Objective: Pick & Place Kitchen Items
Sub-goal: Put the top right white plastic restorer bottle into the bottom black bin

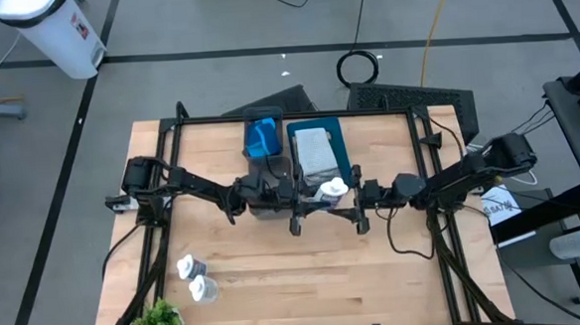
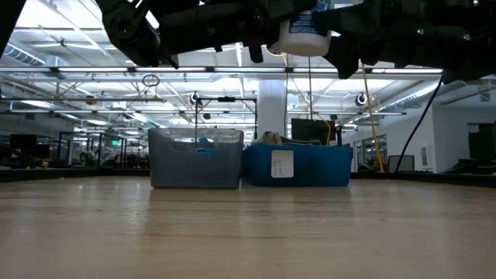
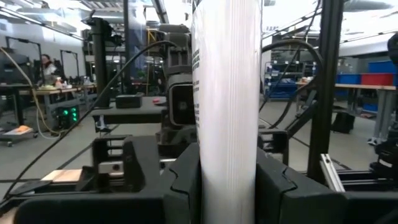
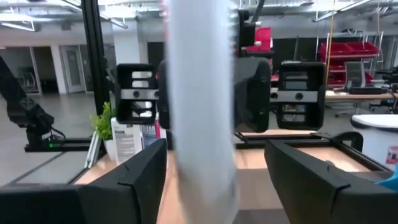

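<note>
A white bottle (image 1: 333,189) hangs in the air over the middle of the table, just in front of the trays. It fills the left wrist view as a white bottle (image 3: 227,93) and shows high up in the low view as a white bottle (image 2: 304,35). My left gripper (image 1: 321,193) reaches in from the table's left and is shut on it. My right gripper (image 1: 347,192) comes from the table's right and is open. Its fingers (image 4: 143,180) stand on either side of the same bottle (image 4: 199,124). My left gripper pinches the bottle's body (image 3: 227,174) between its two fingers. The fingers come in about level from the table's left and lie across the bottle. The bottle stands upright in the hold, lifted well clear of the table. My right gripper leaves a gap between the bottle and one finger (image 4: 298,180); whether the other finger touches it I cannot tell.
Behind the grippers stand a grey tray (image 1: 257,206) with a blue sponge (image 1: 262,137) and a teal tray (image 1: 343,145) with a grey cloth (image 1: 314,151). Two more white bottles (image 1: 195,277) stand near the front left, beside a green plant (image 1: 159,319).
</note>
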Controlling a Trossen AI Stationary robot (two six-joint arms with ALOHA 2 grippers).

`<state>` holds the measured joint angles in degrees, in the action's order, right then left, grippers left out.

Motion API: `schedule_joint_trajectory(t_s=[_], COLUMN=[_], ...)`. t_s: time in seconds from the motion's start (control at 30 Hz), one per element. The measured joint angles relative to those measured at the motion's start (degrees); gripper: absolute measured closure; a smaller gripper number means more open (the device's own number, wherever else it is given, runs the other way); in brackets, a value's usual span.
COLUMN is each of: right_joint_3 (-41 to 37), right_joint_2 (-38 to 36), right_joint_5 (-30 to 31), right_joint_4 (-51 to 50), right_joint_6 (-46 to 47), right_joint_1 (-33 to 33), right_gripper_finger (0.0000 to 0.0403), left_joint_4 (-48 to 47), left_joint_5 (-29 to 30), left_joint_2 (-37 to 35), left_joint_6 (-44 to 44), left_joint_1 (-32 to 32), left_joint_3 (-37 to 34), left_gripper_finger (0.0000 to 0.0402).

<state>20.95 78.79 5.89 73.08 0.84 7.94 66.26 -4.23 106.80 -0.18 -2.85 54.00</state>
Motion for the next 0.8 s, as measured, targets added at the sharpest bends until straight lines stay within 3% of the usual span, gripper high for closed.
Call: schedule_joint_trajectory(t_s=[0.2, 0.37, 0.57, 0.8], right_joint_3=[0.04, 1.55, 1.66, 0.63], right_joint_2=[3.16, 5.69, 6.21, 5.33], right_joint_5=[0.00, -1.49, -2.77, -3.21], right_joint_4=[2.67, 2.31, 2.34, -3.56], right_joint_6=[0.02, -0.05, -1.73, -1.86], right_joint_1=[0.00, -0.02, 0.00, 0.00], right_gripper_finger=[0.0201, 0.0258, 0.0332, 0.0336], left_joint_4=[-0.07, -4.66, -8.34, -11.59], left_joint_5=[1.20, 3.59, 4.63, 2.58], left_joint_2=[0.00, 0.00, -0.04, -3.05], left_joint_6=[0.05, -0.20, -2.01, -7.48], left_joint_1=[-0.74, -1.29, -1.77, -1.75], left_joint_3=[0.43, 2.01, 3.03, 3.47], left_gripper_finger=[0.0312, 0.0305, 0.0242, 0.0175])
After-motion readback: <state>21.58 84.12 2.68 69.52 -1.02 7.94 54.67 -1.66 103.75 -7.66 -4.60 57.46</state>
